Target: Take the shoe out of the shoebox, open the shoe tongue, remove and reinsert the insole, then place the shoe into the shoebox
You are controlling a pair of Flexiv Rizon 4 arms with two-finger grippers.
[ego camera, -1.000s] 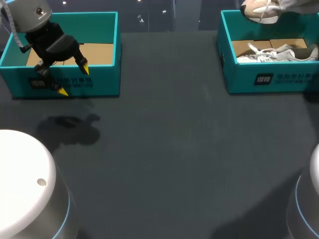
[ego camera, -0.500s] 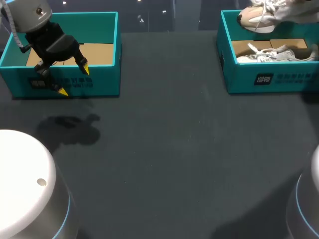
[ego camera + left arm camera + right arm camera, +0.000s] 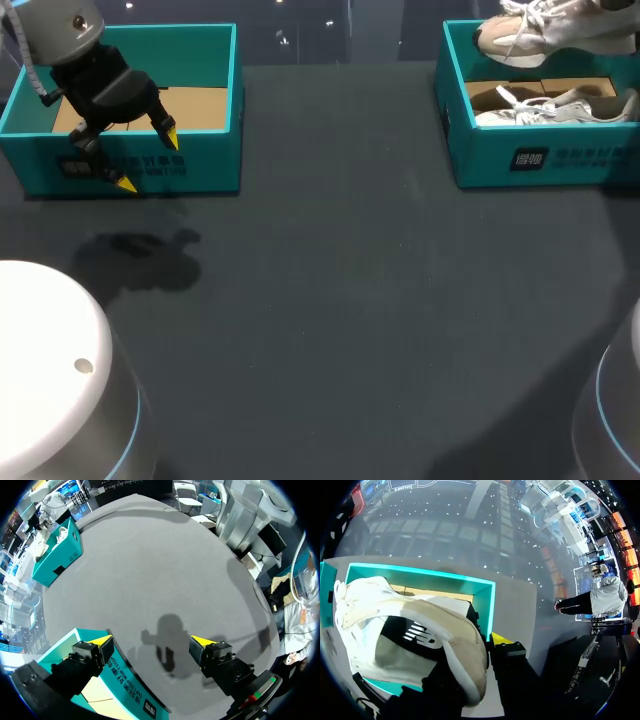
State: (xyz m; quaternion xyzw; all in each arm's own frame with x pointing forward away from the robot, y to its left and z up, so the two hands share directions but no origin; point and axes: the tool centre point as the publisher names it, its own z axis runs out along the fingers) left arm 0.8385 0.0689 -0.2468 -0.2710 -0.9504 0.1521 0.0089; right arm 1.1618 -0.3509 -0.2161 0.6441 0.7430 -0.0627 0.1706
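- Hanging above the right shoebox (image 3: 540, 160) at the far right of the table (image 3: 350, 300), the lifted shoe (image 3: 545, 35) is carried by the right gripper (image 3: 480, 662). Only one yellow-tipped finger (image 3: 501, 640) is seen beside the heel. The other is hidden behind the shoe, so the clamp is judged closed because the shoe is aloft.
- The left gripper (image 3: 148, 159) is held over the near wall of the left shoebox (image 3: 200, 165), its fingers spread wide with nothing between them.
- A slip could be caused by a narrow hold at the heel: the toe end is unsupported and could swing or drop back into the box.
- A snag could be caused by the loose laces (image 3: 520, 40), which dangle toward the box rim and toward the second shoe (image 3: 560, 108) lying inside. If they caught, the box or that shoe could be dragged along.
- The shoe could be tipped over on the table if it is set down tilted.
- Counted: two shoeboxes, two shoes (one lifted, one in the right box) and two grippers.
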